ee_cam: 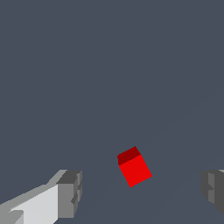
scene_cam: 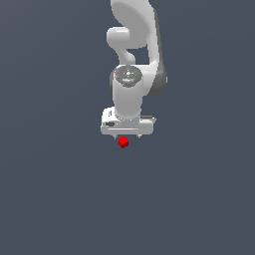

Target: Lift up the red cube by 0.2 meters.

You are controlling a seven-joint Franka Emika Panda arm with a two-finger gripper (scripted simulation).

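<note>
Approach step: the end effector is held wide open, empty, around the red cube; descent and closing are needed next.

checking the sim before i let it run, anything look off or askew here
Only one small thing: in the wrist view the red cube sits rotated, its faces at an angle to the open gripper fingers, and it lies between them without touching either. Nothing looks damaged or spilled.

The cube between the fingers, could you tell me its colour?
Bright red cube, plain; wrist view shows best.
</note>
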